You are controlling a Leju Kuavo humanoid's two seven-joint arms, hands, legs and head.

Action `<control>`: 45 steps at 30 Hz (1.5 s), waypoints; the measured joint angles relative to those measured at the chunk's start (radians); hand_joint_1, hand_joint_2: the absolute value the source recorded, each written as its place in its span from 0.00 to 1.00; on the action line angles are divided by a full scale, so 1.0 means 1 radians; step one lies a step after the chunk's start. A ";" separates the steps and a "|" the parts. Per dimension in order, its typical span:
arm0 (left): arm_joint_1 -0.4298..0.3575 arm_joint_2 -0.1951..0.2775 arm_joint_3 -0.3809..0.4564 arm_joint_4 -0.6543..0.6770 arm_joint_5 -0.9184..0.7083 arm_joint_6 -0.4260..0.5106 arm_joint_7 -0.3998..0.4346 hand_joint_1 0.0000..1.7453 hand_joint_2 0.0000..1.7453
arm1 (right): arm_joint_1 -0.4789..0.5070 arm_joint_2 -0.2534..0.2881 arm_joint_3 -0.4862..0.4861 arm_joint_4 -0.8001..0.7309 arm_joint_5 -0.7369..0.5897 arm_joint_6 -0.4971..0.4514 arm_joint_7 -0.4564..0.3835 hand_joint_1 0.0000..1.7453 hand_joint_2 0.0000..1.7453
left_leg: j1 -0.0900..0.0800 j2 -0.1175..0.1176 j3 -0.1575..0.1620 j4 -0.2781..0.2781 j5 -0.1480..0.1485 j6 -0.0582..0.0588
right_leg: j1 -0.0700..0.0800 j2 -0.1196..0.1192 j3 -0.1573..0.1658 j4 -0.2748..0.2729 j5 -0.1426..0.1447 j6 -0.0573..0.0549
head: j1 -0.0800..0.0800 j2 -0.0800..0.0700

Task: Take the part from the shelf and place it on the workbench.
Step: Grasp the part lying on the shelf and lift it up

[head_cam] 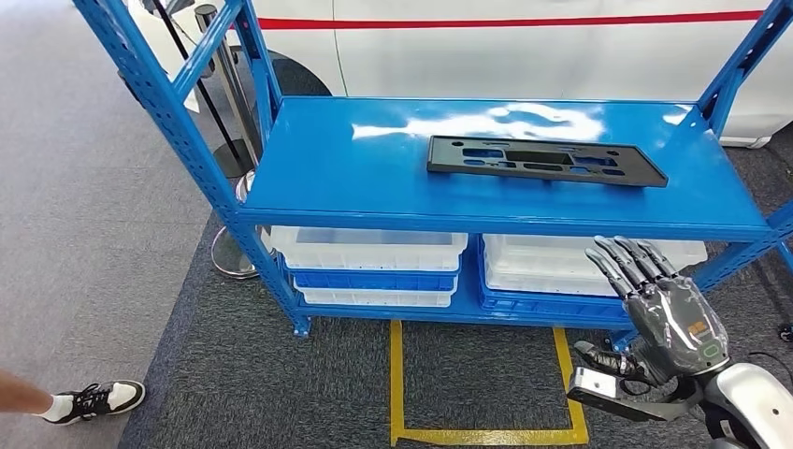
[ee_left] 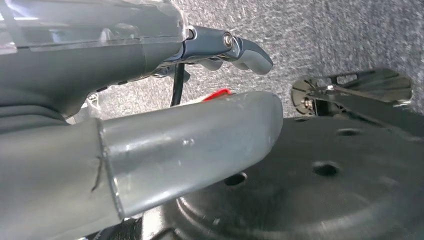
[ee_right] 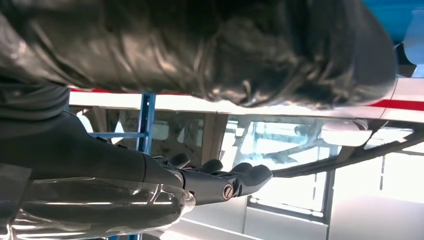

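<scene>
The part (head_cam: 547,161) is a flat black rectangular panel with cut-outs, lying on the top board of the blue shelf (head_cam: 355,178), right of its middle. My right hand (head_cam: 666,316) is raised in front of the shelf's lower right side, below and to the right of the part, well apart from it. Its fingers (head_cam: 628,259) are stretched upward and hold nothing. The right wrist view shows the same hand (ee_right: 165,175) with straight fingers (ee_right: 240,179) and nothing in it. My left hand (ee_left: 100,65) hangs over grey carpet with its thumb (ee_left: 190,145) and fingers (ee_left: 245,49) extended, also holding nothing.
White and blue bins (head_cam: 374,262) fill the shelf's lower level. A yellow taped square (head_cam: 486,383) marks the carpet before the shelf. A person's shoe (head_cam: 98,399) is at the lower left. A stanchion base (head_cam: 229,257) stands left of the shelf, a white car (head_cam: 524,47) behind it.
</scene>
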 joint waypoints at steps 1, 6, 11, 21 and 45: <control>0.000 0.000 -0.001 0.000 0.000 0.000 0.000 0.00 0.00 | -0.001 0.001 0.000 0.000 -0.007 0.007 0.003 0.00 0.00 | 0.001 0.000 -0.028 0.029 0.009 0.000 | 0.000 0.001 0.005 0.000 -0.005 0.000 | 0.000 0.000; 0.007 0.001 -0.003 0.002 -0.003 0.000 -0.004 0.00 0.00 | -0.026 0.010 -0.006 0.006 -0.055 0.044 0.007 0.00 0.00 | -0.003 -0.006 0.031 -0.208 0.188 0.024 | 0.002 0.012 0.039 -0.001 -0.033 0.014 | 0.000 0.000; 0.003 0.001 -0.004 0.004 -0.010 -0.003 -0.008 0.00 0.00 | -0.054 0.024 -0.017 0.024 -0.086 0.068 0.004 0.00 0.00 | -0.004 -0.008 0.063 -0.263 0.182 0.044 | 0.002 0.010 0.043 0.002 -0.047 0.043 | 0.001 0.000; 0.002 0.002 -0.011 0.005 -0.018 -0.006 -0.010 0.00 0.00 | -0.104 0.083 -0.024 0.134 -0.096 0.082 -0.002 0.00 0.00 | -0.010 -0.008 0.137 -0.271 0.126 0.051 | 0.008 -0.003 -0.052 0.035 0.043 0.043 | 0.002 0.000; -0.004 0.003 -0.012 0.006 -0.015 -0.006 -0.006 0.00 0.00 | -0.134 0.190 -0.028 0.244 -0.094 0.091 -0.016 0.00 0.00 | 0.000 -0.011 0.088 -0.271 0.170 0.062 | -0.003 0.000 -0.043 0.201 -0.114 0.058 | -0.002 0.000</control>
